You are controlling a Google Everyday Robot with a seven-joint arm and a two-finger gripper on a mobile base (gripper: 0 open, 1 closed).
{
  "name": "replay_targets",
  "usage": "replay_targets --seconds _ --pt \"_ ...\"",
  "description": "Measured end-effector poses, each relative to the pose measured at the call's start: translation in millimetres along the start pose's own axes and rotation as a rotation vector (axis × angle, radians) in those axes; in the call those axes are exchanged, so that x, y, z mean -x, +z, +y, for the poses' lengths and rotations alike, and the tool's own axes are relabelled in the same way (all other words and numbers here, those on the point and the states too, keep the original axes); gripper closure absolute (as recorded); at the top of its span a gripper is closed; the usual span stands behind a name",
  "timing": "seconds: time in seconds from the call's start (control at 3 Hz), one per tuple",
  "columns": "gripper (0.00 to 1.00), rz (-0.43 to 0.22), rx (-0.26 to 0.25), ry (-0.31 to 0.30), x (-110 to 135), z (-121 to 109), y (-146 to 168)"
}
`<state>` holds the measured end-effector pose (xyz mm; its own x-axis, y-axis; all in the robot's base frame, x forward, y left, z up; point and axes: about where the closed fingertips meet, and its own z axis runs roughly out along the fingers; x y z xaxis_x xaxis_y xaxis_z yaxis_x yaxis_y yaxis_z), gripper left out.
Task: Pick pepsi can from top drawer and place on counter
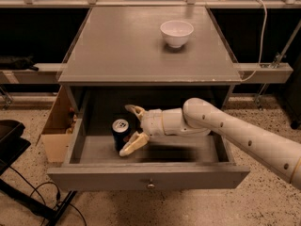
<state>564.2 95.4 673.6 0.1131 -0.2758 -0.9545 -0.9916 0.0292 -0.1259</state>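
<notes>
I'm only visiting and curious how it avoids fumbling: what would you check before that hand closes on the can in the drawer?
1. Top drawer pulled open: ok.
2. Pepsi can standing upright in the drawer: ok.
3. Gripper inside the drawer at the can's side, fingers spread open: ok.
4. Can far enough in between the fingers: cannot tell.
5. Counter has bare room for the can, apart from the white bowl: ok.
</notes>
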Motion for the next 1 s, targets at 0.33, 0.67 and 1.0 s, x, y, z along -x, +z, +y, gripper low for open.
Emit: replay_targets --seconds 0.33,0.67,1.0 --pt "0.16 -0.004 0.038 0.014 -7.5 4.4 24.1" --pt "0.39 -0.002 0.063 0.018 -8.8 6.9 37.2" --pt "0.62 0.013 0.071 0.003 6.0 2.4 31.3"
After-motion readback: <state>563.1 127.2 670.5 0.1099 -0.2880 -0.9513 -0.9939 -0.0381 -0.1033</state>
